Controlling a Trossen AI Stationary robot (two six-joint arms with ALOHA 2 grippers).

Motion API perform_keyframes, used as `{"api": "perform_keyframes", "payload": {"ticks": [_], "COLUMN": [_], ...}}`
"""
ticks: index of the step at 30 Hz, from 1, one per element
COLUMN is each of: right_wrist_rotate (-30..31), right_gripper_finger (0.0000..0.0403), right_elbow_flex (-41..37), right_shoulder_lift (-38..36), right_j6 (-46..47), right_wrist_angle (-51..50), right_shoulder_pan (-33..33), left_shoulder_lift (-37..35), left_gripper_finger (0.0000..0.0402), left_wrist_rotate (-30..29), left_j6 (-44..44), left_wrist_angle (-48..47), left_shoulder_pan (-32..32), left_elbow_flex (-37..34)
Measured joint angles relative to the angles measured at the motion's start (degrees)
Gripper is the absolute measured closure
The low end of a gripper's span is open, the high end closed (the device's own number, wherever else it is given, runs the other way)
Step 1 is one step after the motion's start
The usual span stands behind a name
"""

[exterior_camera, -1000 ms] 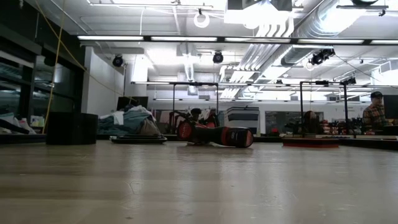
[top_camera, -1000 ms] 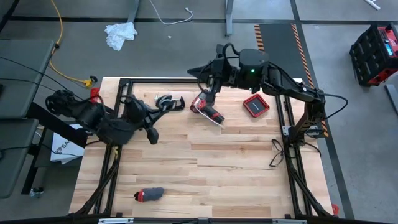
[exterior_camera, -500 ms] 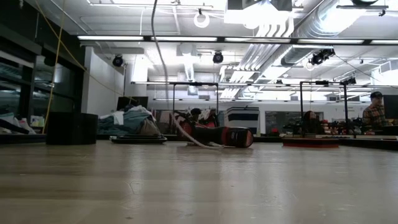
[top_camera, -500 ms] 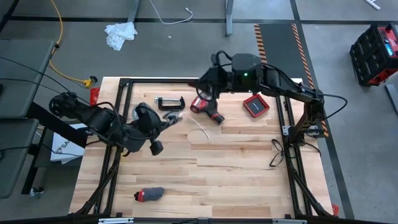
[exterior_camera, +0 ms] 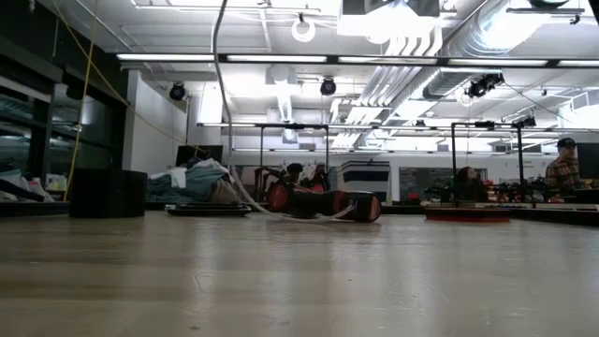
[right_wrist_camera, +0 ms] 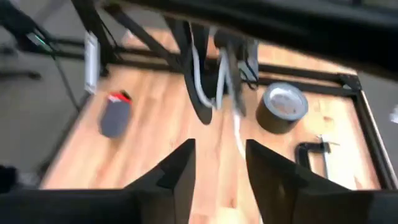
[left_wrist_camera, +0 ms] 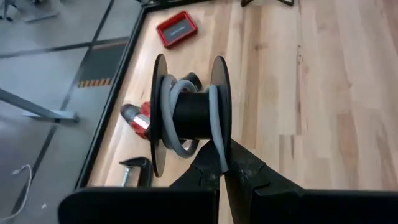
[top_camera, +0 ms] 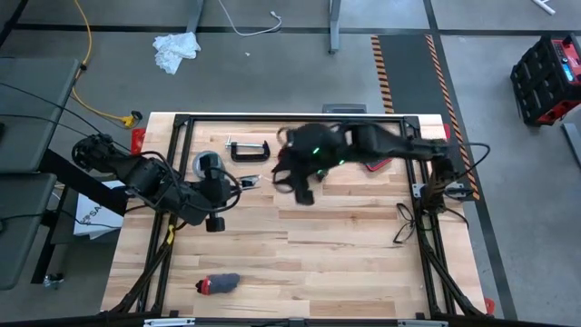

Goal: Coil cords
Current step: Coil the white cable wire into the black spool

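Left gripper (left_wrist_camera: pixel 221 177) clamped on rim of black spool (left_wrist_camera: pixel 189 115), grey-white cord (left_wrist_camera: pixel 214 124) wound round its core, held above table's (top_camera: pixel 345 263) left-rear area. Right gripper (right_wrist_camera: pixel 217 171) fingers apart, nothing between, facing spool.

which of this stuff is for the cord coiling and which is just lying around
For the job: white cable, black spool, left gripper clamped on the black spool, right gripper open nearby.
Lying about: tape roll, c-clamp, red drill, red case.
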Motion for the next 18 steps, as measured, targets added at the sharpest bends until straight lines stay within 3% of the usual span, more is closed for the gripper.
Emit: {"api": "perform_keyframes", "payload": {"ticks": [5,10,18], "right_wrist_rotate": [5.3,6.5,-1.9], "right_gripper_finger": [0.0254,0.0254,0.0254], "right_elbow_flex": [-0.1,-0.1,-0.1], "right_shoulder_lift": [4.9,6.4,6.4], "right_j6": [-3.0,-1.5,3.8], "right_wrist_angle": [2.2,4.6,11.0], "right_shoulder_pan": [1.6,0.2,-1.7], "left_shoulder_lift": [0.0,0.0,0.0], "left_gripper_finger": [0.0401,0.0401,0.0401], "left_wrist_rotate": [1.6,1.9,-1.0], "left_j6": [-0.5,-2.3,-2.2], "left_wrist_angle": [0.0,-1.3,-2.8], "left_shoulder_pan": [-0.1,-1.3,-2.1], "left_elbow_flex": [1.2,4.6,8.3]}}
